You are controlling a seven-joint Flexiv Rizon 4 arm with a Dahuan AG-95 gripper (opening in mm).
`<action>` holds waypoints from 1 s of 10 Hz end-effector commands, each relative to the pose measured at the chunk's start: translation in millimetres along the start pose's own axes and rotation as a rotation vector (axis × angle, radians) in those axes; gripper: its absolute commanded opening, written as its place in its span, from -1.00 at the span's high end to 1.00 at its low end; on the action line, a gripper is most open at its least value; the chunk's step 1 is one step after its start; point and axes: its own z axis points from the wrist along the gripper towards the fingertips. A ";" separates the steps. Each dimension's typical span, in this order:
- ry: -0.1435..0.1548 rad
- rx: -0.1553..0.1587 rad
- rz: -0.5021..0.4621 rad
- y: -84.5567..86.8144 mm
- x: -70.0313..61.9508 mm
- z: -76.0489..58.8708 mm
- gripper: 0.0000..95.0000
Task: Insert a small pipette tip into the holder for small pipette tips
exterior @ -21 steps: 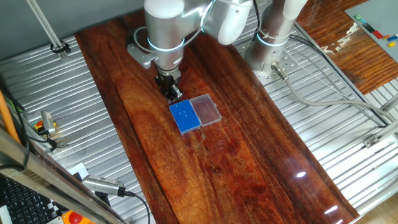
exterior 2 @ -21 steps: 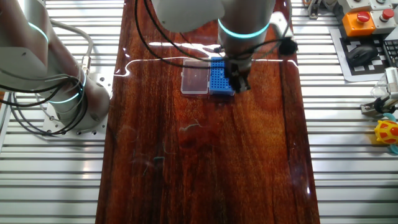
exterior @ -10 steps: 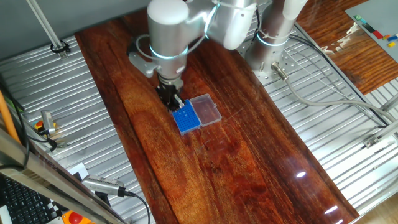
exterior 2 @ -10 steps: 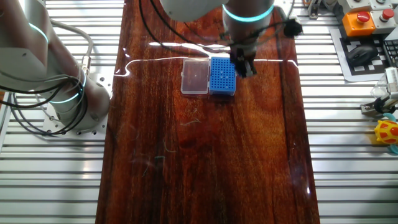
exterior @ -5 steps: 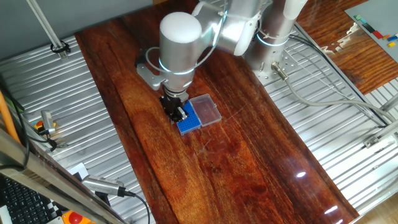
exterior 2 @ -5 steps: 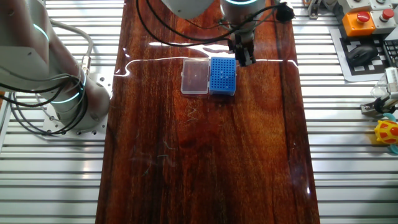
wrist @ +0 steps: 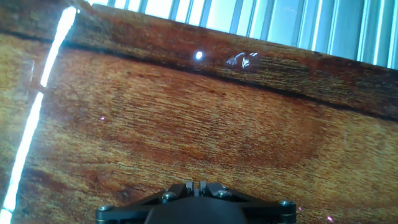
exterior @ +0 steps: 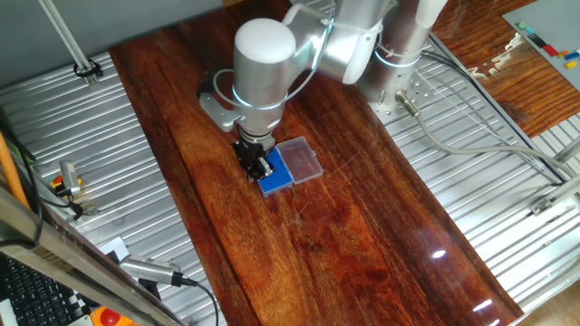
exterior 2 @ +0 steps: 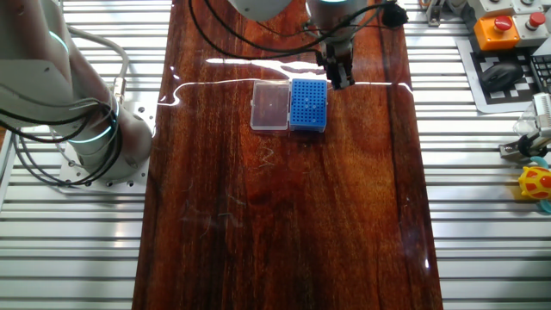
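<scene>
The wooden counter (exterior 2: 284, 215) carries the blue holder for small pipette tips (exterior 2: 308, 104), its clear lid (exterior 2: 269, 107) joined alongside. The pincer (exterior 2: 338, 76) hangs at the holder's far corner, fingers pressed together in the hand view; no pipette tip can be made out.

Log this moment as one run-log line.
pincer: shut, above the wooden table, beside the blue holder's far corner | tip: not discernible | blue holder: flat on table, clear lid open alongside | insertion: not visible
</scene>
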 end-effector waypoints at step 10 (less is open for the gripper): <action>-0.066 0.015 0.035 19.7 -2.3 0.7 1.00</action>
